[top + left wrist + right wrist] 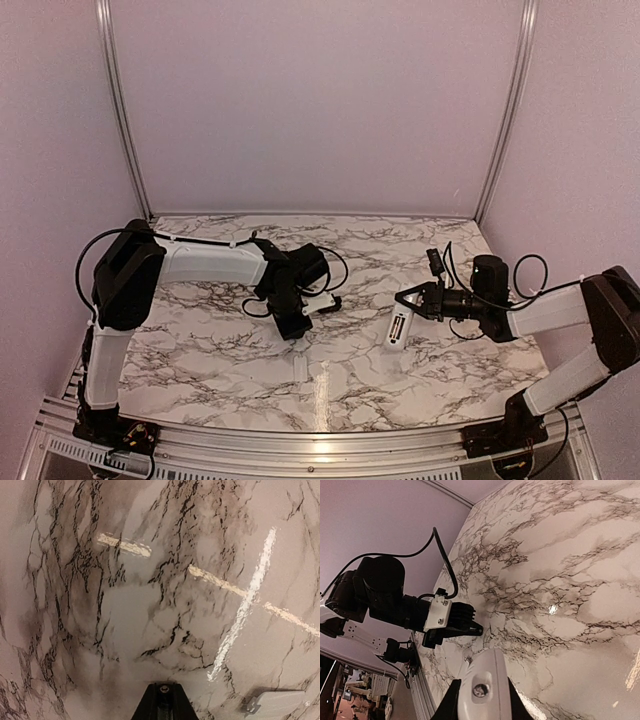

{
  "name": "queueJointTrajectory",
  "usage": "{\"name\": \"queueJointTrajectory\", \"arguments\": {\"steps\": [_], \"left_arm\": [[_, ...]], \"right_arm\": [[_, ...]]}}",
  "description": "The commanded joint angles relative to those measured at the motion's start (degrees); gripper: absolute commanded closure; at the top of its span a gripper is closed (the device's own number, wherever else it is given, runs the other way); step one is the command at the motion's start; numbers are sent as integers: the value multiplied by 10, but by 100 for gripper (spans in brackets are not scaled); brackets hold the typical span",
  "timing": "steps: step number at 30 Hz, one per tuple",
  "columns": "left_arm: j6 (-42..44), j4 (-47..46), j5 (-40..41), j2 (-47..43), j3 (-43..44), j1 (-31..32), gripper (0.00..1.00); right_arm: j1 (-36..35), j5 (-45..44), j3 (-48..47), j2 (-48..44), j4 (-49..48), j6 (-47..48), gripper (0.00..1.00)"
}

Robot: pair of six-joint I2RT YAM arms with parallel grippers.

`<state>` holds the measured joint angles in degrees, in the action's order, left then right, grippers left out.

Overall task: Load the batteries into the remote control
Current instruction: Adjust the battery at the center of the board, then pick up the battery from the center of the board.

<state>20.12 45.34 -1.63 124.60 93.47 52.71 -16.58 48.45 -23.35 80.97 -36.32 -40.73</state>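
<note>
Right pincer (408, 300) grips one end of the white remote control (397, 332).

The top view looks down from above the near edge of the marble table (230, 350) onto its whole surface, the left wrist view faces straight down close over it, and the right wrist view skims low across it toward the left arm (385, 595), which the top view shares.
</note>
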Motion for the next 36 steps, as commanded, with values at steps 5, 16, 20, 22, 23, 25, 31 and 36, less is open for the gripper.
{"name": "queueJointTrajectory", "arguments": {"steps": [5, 16, 20, 22, 23, 25, 31, 36], "left_arm": [[-136, 14, 26, 15, -41, 1, 75], [-128, 32, 55, -3, -54, 1, 72], [-125, 46, 68, -7, -63, 1, 74], [-127, 46, 66, -12, -69, 1, 76], [-128, 45, 65, -14, -70, 1, 79], [-129, 44, 58, -13, -66, 1, 85], [-146, -2, 36, -47, -46, 1, 100], [-181, -111, 1, -158, -67, 1, 100]], "right_arm": [[7, 2, -12, -16, 5, -5, 100], [6, -4, -16, -27, 24, 1, 100], [6, -3, -18, -28, 27, 3, 100], [7, -2, -20, -28, 30, 5, 100], [7, -2, -21, -28, 33, 7, 100], [4, -4, -23, -28, 38, 9, 100], [-12, -14, -35, -33, 49, 11, 100], [-47, -40, -50, -49, 50, 11, 100]]}}
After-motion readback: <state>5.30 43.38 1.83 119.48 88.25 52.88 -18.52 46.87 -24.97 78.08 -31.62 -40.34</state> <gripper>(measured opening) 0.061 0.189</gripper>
